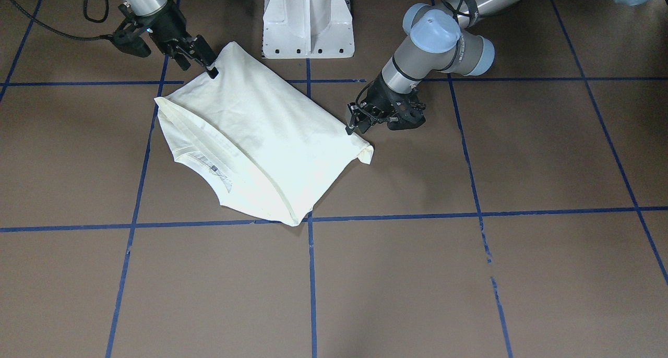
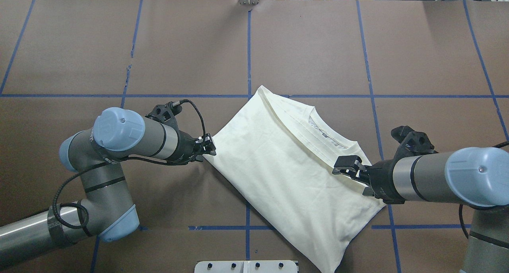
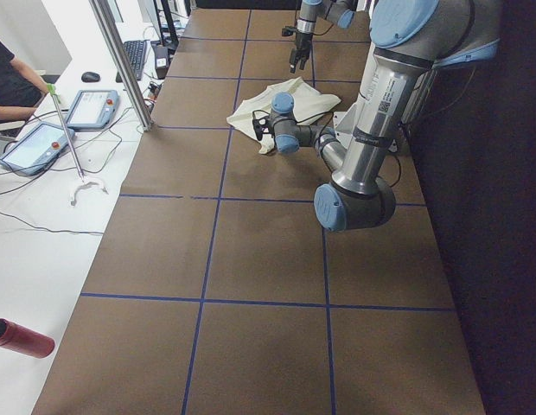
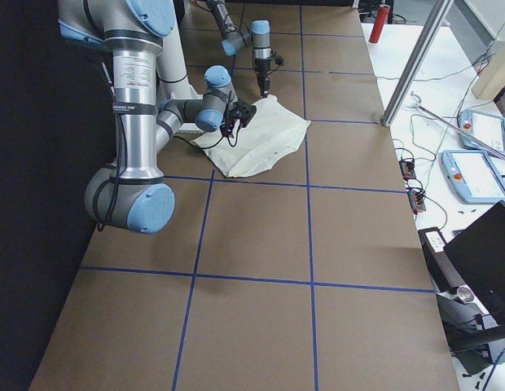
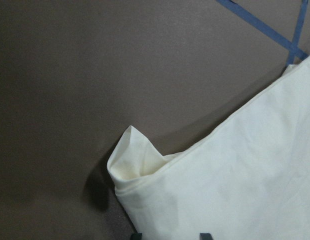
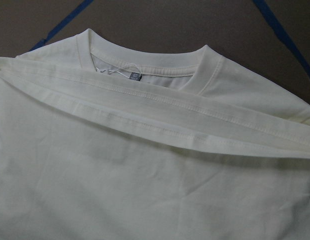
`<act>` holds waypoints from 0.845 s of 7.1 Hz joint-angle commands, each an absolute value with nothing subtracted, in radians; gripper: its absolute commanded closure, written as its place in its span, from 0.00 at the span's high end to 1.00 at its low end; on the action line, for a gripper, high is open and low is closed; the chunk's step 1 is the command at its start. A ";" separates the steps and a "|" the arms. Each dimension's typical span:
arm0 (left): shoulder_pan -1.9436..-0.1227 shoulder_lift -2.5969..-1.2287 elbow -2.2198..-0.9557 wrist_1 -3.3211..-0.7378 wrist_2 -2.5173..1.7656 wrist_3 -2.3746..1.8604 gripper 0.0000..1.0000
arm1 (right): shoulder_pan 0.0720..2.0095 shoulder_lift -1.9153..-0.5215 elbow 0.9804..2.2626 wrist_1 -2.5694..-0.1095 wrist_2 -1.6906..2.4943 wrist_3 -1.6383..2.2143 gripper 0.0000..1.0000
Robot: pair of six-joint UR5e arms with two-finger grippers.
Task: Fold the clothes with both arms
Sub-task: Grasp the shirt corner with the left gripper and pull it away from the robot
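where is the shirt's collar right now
In the overhead view the collar lies at the far right edge of the shirt, just beyond the right gripper.

Table (image 2: 318, 46): carried the shirt at its middle, an arm reaching in from each side.
Shirt (image 2: 286, 165): lay flat and folded, set slantwise, one corner far at the centre, another near and right.
Collar (image 2: 326, 131): sat on the shirt's far-right side, a folded layer lying across just below it.
Left gripper (image 2: 208, 145): was at the shirt's left corner, touching it.
Right gripper (image 2: 344, 165): was over the shirt's right edge, just near of the collar.
Base (image 1: 308, 19): stood at the near edge, between the arms, beside the shirt's near corner.
Tablets (image 3: 91, 108): lay on a desk beyond the far edge.
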State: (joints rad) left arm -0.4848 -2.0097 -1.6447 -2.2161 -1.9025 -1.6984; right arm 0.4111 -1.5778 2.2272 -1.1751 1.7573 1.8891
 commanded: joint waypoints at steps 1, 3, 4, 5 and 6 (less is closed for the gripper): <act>-0.483 -2.011 -1.620 -2.215 -1.864 -1.697 0.43 | 0.414 -1.577 2.224 -1.177 1.755 1.879 1.00; -0.492 -2.010 -1.611 -2.215 -1.841 -1.692 0.00 | 0.411 -1.577 2.223 -1.177 1.753 1.879 1.00; -0.515 -2.011 -1.608 -2.217 -1.839 -1.672 0.00 | 0.410 -1.577 2.221 -1.177 1.753 1.879 1.00; -0.528 -2.017 -1.609 -2.217 -1.842 -1.605 0.00 | 0.405 -1.574 2.221 -1.177 1.752 1.881 1.00; -0.570 -2.022 -1.605 -2.220 -1.844 -1.573 0.00 | 0.403 -1.559 2.218 -1.174 1.752 1.881 1.00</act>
